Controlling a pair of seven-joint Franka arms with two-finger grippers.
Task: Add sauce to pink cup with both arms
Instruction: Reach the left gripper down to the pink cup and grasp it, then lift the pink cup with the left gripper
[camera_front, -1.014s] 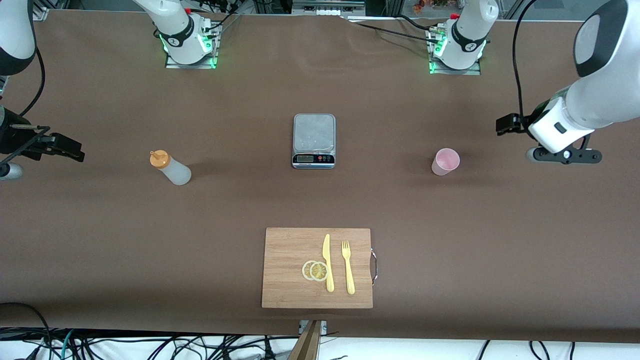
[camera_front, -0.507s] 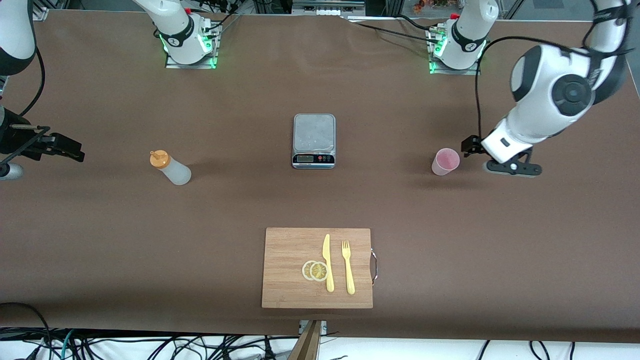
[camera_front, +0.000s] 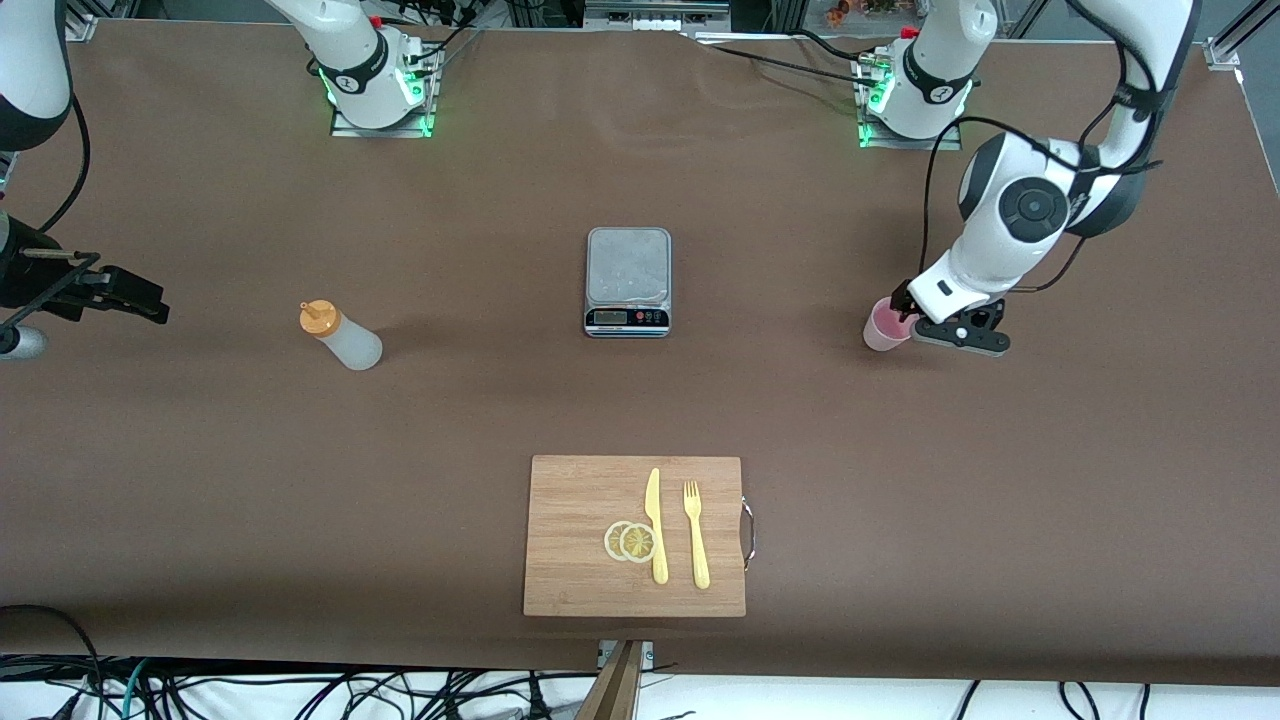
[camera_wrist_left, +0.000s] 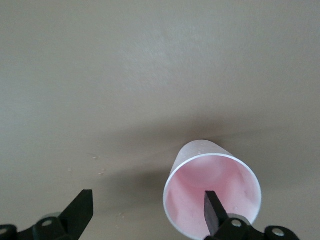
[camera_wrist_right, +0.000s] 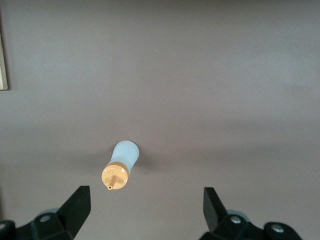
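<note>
The pink cup (camera_front: 889, 325) stands upright toward the left arm's end of the table. My left gripper (camera_front: 903, 302) is right at it and open. In the left wrist view one fingertip (camera_wrist_left: 215, 212) shows in front of the mouth of the pink cup (camera_wrist_left: 212, 192), while the gripper's middle (camera_wrist_left: 147, 212) is off to the cup's side. The sauce bottle (camera_front: 341, 337) stands toward the right arm's end. My right gripper (camera_front: 135, 295) waits open, apart from the bottle. In the right wrist view the bottle (camera_wrist_right: 120, 165) shows ahead of that gripper (camera_wrist_right: 145, 207).
A grey kitchen scale (camera_front: 627, 280) sits mid-table between bottle and cup. A wooden cutting board (camera_front: 570, 520) lies nearer the front camera, bearing lemon slices (camera_front: 630, 541), a yellow knife (camera_front: 655, 525) and a yellow fork (camera_front: 696, 533).
My left arm has swung in from the table's end and brought its open gripper up to the pink cup. The right arm, the bottle and the cup have not moved.
</note>
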